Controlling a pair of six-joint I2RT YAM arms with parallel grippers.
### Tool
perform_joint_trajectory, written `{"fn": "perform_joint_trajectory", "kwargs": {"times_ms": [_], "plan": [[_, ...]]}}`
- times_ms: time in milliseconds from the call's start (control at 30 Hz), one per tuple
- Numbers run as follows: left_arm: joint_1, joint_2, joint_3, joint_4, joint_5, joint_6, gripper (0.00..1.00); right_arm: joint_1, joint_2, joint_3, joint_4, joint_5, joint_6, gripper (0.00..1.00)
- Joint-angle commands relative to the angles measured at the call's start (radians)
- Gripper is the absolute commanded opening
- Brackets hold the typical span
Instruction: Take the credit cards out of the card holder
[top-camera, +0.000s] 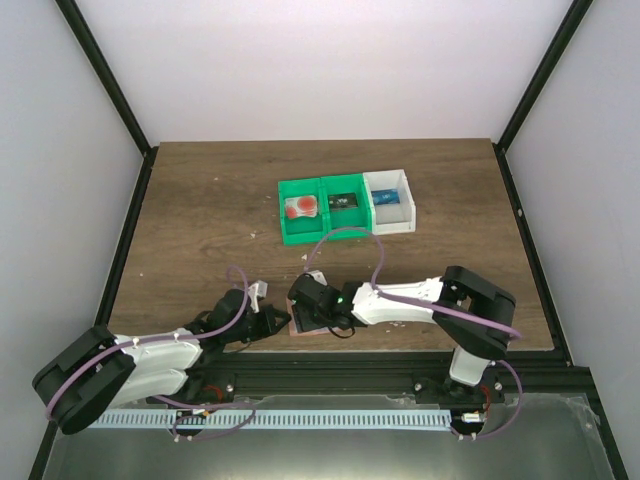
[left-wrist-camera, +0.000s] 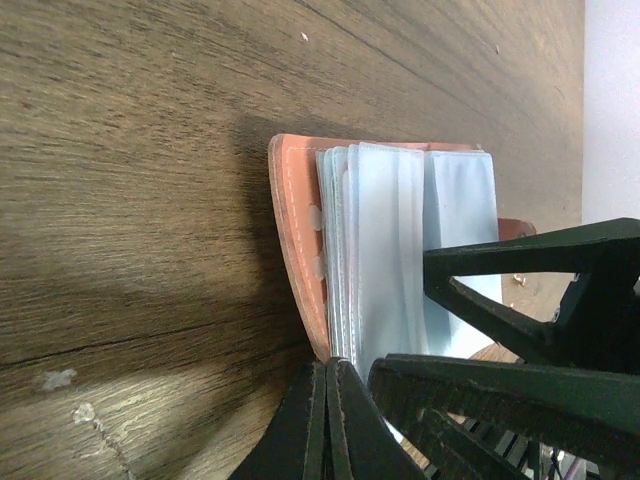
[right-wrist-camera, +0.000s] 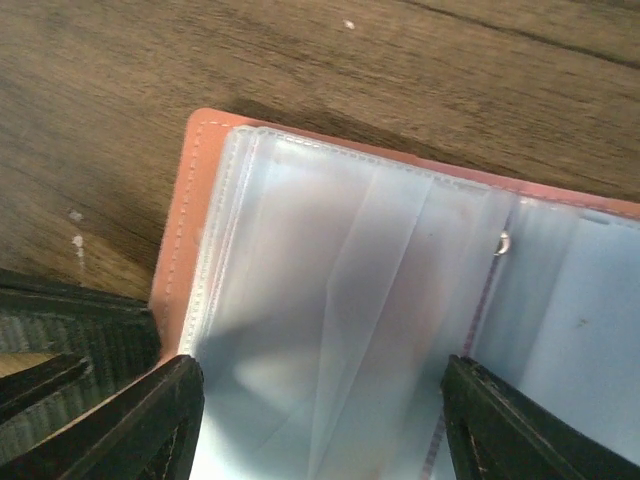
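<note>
Left claw (left-wrist-camera: 326, 372) pinches the card holder (left-wrist-camera: 295, 230) by its salmon edge, right claw (right-wrist-camera: 320, 375) gapes wide open with the clear pockets (right-wrist-camera: 330, 270) between its fingers.

A lab test cell: white panels (top-camera: 330, 60) and black posts (top-camera: 107, 75) enclose the wood table (top-camera: 200, 200), a metal rail (top-camera: 330, 372) along its near edge.

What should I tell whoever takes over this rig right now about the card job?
Left gripper: jaws shut on the card holder at its salmon cover edge.
Right gripper: jaws open, straddling the clear pocket pages of the opened holder.
Done: three credit cards lie in the bins, one in each green compartment and one in the white bin.
Left: go through the other pockets. Whether any hold cards cannot be told from these views.
</note>
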Motion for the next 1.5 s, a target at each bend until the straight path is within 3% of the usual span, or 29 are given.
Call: {"fn": "perform_joint_trajectory", "kwargs": {"times_ms": [0,700,833,967,1200,1467], "plan": [[-0.005,-0.002,0.015,0.012,0.005,0.007,0.0,0.0,0.016,0.023,-0.093,0.07,0.018,0.67],[-0.009,-0.006,0.004,0.016,-0.003,-0.003,0.0,-0.001,-0.056,0.001,-0.203,0.196,0.053,0.56],[-0.01,-0.008,-0.005,0.034,0.007,-0.021,0.0,0.003,-0.15,-0.032,-0.109,0.103,0.014,0.49],[-0.011,-0.004,-0.008,0.055,0.012,-0.033,0.0,0.005,-0.189,-0.07,0.033,-0.018,0.004,0.5],[-0.013,-0.013,-0.009,0.046,0.01,-0.033,0.0,0.012,-0.061,0.008,-0.023,0.003,0.009,0.63],[-0.017,-0.024,-0.008,0.037,0.003,-0.033,0.0,0.013,-0.016,0.013,-0.006,-0.012,0.01,0.66]]}}
